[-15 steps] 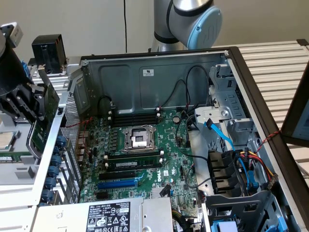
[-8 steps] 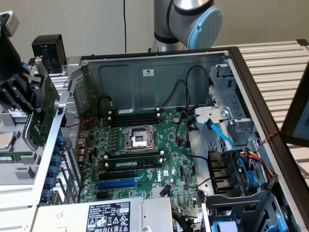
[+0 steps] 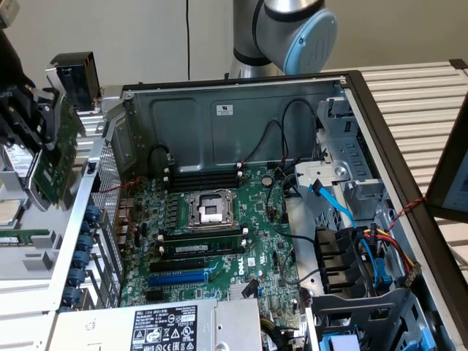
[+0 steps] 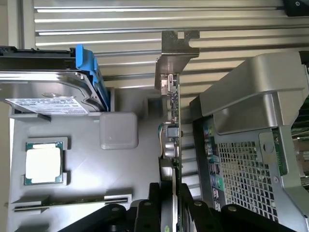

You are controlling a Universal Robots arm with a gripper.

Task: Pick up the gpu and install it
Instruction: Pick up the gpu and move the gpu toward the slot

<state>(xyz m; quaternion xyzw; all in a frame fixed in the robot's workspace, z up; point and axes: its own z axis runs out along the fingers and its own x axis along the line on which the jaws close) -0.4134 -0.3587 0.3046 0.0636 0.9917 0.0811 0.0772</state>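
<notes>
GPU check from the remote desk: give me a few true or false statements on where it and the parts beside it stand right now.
1. The gripper is clamped on the gpu. True.
2. The gpu is seated in the blue slot. False: it is held outside the case, off the exterior view's left, and the slot is empty.
3. A cpu chip lies on the grey tray. True.
4. The tray holds no memory stick. False: a memory stick lies on it near the cpu chip.
</notes>
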